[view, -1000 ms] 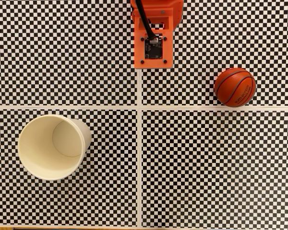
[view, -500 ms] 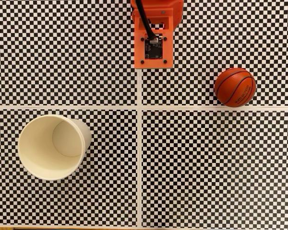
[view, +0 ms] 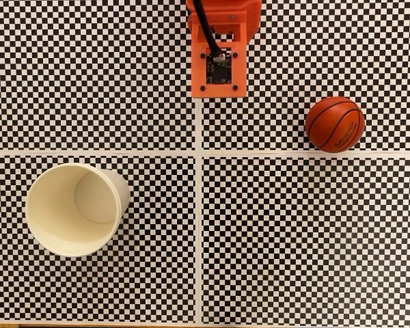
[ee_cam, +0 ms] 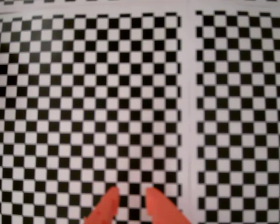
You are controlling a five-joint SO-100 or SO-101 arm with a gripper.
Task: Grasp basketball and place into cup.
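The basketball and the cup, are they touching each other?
Apart. The fixed view shows the basketball at upper right and the cup at lower left, with wide checkered surface between them.

In the fixed view the orange wrist end of the arm is cut off by the top edge. The basketball (view: 334,124) carries print too small to read. In the blurred wrist view the gripper (ee_cam: 130,193) shows its orange fingertips (ee_cam: 109,200) alone, the rest cut by the bottom edge.
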